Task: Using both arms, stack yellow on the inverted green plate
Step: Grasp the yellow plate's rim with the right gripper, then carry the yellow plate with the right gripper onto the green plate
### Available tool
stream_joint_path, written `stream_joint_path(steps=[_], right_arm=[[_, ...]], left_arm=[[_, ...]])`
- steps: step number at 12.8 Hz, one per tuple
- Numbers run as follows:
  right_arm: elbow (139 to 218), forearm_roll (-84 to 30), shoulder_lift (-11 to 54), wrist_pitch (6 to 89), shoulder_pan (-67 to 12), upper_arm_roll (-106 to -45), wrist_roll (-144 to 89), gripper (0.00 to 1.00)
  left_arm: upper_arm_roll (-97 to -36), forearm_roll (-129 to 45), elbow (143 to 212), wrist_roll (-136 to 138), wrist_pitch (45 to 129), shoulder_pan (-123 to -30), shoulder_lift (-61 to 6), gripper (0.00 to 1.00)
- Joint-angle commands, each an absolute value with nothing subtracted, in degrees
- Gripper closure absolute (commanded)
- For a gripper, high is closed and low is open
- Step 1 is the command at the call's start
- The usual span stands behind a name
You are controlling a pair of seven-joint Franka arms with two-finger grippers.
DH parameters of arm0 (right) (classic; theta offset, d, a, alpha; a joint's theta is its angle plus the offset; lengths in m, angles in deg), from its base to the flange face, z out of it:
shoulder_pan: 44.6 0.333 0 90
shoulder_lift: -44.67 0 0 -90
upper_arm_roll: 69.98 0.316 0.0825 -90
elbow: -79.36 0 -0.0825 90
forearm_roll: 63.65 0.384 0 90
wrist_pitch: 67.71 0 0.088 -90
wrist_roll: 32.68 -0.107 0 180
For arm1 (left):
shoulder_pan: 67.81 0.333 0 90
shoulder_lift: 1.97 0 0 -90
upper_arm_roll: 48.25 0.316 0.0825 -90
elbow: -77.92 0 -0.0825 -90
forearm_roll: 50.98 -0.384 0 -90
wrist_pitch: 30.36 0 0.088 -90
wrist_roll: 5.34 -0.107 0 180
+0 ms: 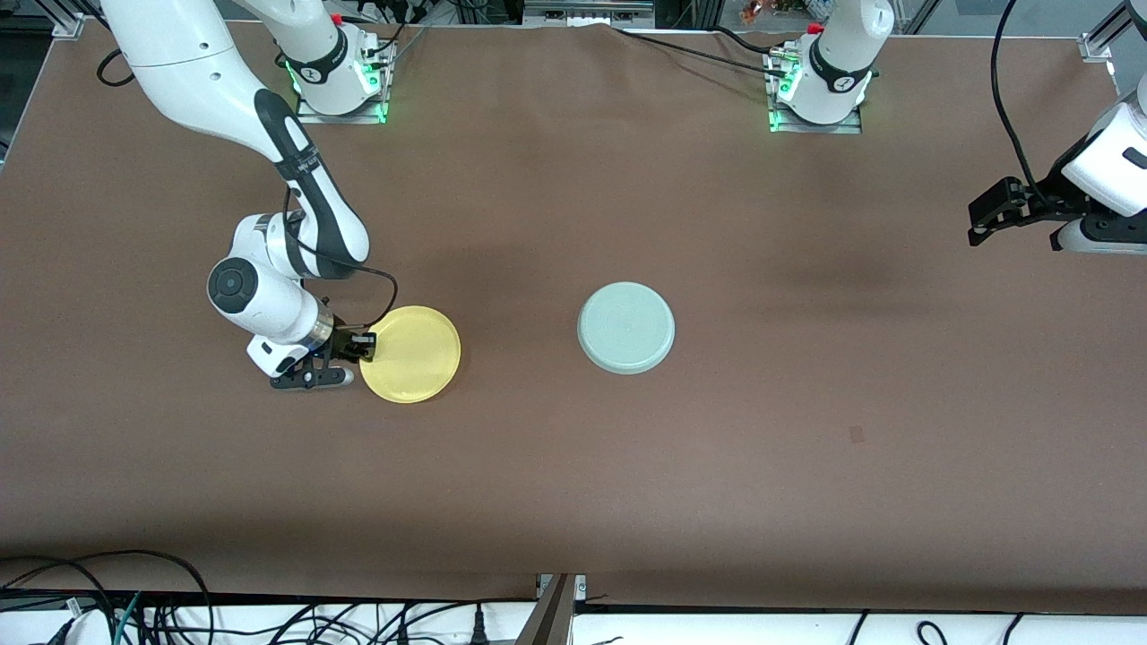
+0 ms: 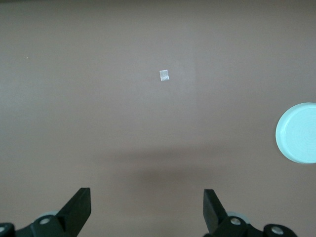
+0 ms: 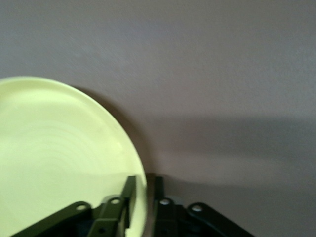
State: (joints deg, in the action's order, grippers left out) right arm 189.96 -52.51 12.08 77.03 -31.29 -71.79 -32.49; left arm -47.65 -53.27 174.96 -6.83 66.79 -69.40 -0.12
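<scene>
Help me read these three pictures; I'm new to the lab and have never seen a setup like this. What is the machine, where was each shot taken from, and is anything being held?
These are two white robot arms bolted at one edge of a brown table. The big picture looks down from across the table; each of the other two comes from a camera on one arm's wrist.

Two plates lie on the table: a yellow plate toward the right arm's end and a pale green plate near the middle, lying upside down.

The right end effector is down at the yellow plate's edge, one finger on each side of the rim, closing on it. The plate is still on the table.

The left end effector waits, open and empty, above bare table.
</scene>
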Motion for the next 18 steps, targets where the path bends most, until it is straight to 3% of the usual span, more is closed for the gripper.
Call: stream_joint_path(steps=[1,7,9,14,18], right_arm=[[182.48,-51.35,11.63,69.34,-30.98,-70.08,-37.49,1.0],[170.43,-45.83,10.66,60.36,-27.21,-66.65,-49.61,1.0],[168.49,-44.14,9.26,60.87,-22.4,-66.12,-56.81,1.0],[168.65,-43.88,4.7,72.36,-9.73,-66.2,-68.51,1.0],[168.74,-43.96,1.35,77.65,-5.32,-66.29,-71.87,1.0]], left_arm=[[-47.89,-52.47,173.8,-8.33,65.44,-68.95,-0.21,0.0],[-47.81,-52.39,173.8,-8.24,63.95,-68.95,-0.12,0.0],[-47.89,-52.47,173.8,-8.24,63.86,-68.95,-0.03,0.0],[-47.89,-52.39,173.8,-8.24,63.77,-68.95,-0.03,0.0],[-47.89,-52.47,173.8,-8.24,63.77,-68.95,-0.03,0.0]])
